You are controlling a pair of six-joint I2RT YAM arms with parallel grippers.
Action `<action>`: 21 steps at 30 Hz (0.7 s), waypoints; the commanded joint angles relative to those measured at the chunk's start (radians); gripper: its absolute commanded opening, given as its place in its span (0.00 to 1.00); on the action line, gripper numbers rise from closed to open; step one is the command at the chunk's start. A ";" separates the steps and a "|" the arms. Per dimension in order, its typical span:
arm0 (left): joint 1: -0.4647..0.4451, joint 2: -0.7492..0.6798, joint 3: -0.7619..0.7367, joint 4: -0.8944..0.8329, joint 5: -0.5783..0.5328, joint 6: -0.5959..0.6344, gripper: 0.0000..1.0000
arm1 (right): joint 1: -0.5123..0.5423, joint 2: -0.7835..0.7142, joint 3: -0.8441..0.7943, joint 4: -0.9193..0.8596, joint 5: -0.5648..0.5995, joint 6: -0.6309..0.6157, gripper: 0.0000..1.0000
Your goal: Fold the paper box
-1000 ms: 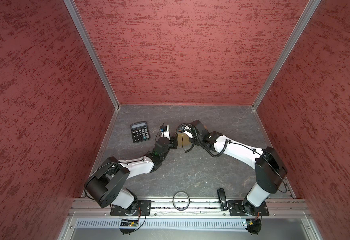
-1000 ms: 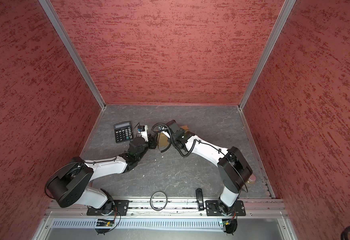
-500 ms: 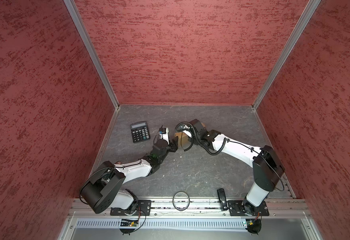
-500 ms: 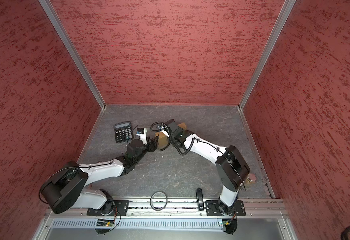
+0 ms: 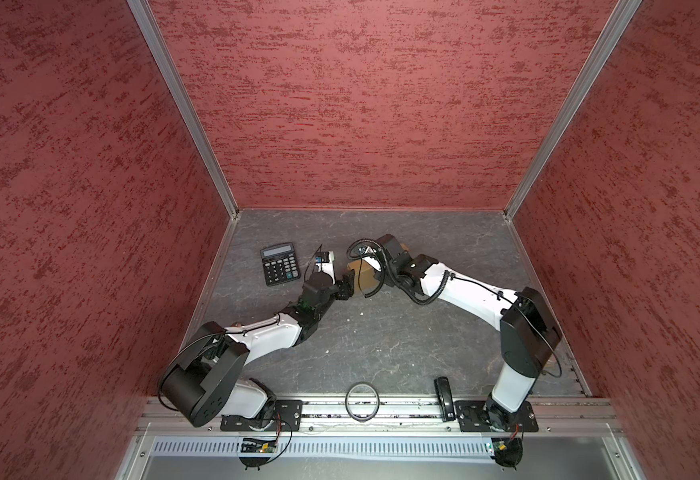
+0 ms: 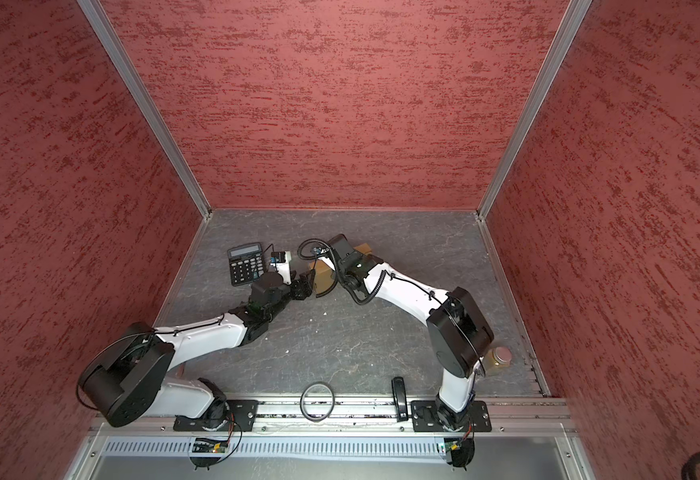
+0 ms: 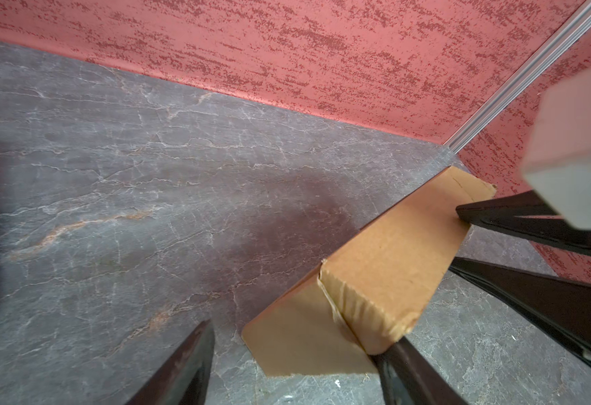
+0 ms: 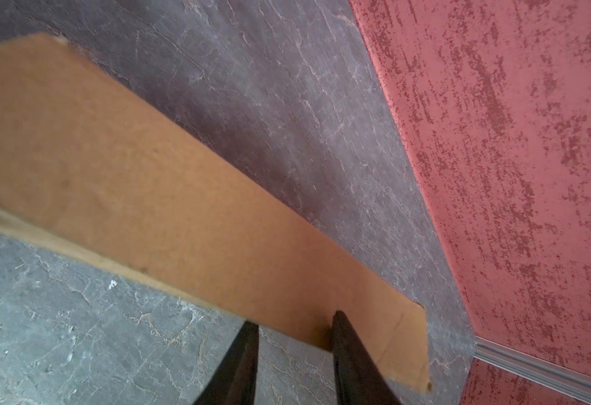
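Plain tan-brown cardboard paper box (image 7: 392, 259), partly folded: a long narrow panel standing on edge, with a short creased flap bent off one end. It is held up above the rear middle of the grey marbled tabletop (image 5: 381, 332), its other end pinched in my right gripper (image 8: 294, 319).

Matt tan cardboard box (image 7: 392, 259), its torn corner showing rough corrugated ridges, with a matt grey stone-look floor (image 7: 146, 193) beneath it, rough-textured red walls (image 7: 322, 52) joined by brushed metal strips (image 7: 532, 68) behind it, and a black plastic calculator (image 5: 280, 264) beside it.
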 commanded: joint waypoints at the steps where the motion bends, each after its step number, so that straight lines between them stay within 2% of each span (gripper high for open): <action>1: 0.024 0.057 -0.055 -0.342 0.077 0.041 0.72 | 0.009 0.031 0.048 -0.026 -0.046 0.011 0.38; 10: 0.050 0.123 0.001 -0.360 0.112 0.058 0.72 | 0.008 0.049 0.064 -0.022 -0.066 -0.003 0.43; 16: 0.057 0.142 0.020 -0.353 0.128 0.077 0.72 | 0.007 0.067 0.081 -0.017 -0.077 -0.015 0.42; 21: 0.057 0.136 0.021 -0.350 0.132 0.082 0.77 | 0.005 0.098 0.126 -0.042 -0.080 -0.005 0.40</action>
